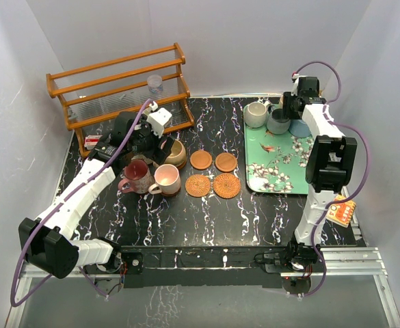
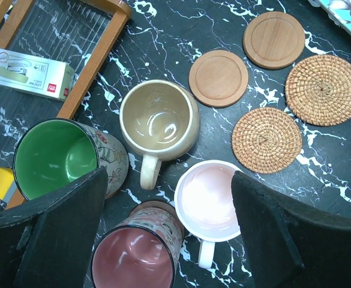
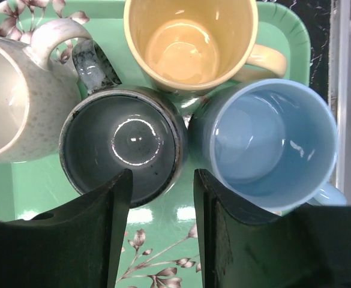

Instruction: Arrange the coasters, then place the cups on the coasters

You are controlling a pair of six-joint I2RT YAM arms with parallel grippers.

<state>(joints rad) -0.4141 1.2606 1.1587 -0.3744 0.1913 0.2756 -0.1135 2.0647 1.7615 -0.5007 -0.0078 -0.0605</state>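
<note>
The left fingers (image 2: 61, 231) gape wide, the right fingers (image 3: 88, 240) narrower.

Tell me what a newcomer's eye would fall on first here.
Four coasters sit in a neat square mid-table, two wooden beyond two wicker. On the right, the green floral tray holds four mugs bunched at its far end, the right end effector astride the grey-blue mug's rim. Four more mugs cluster left, under the open left end effector.
</note>
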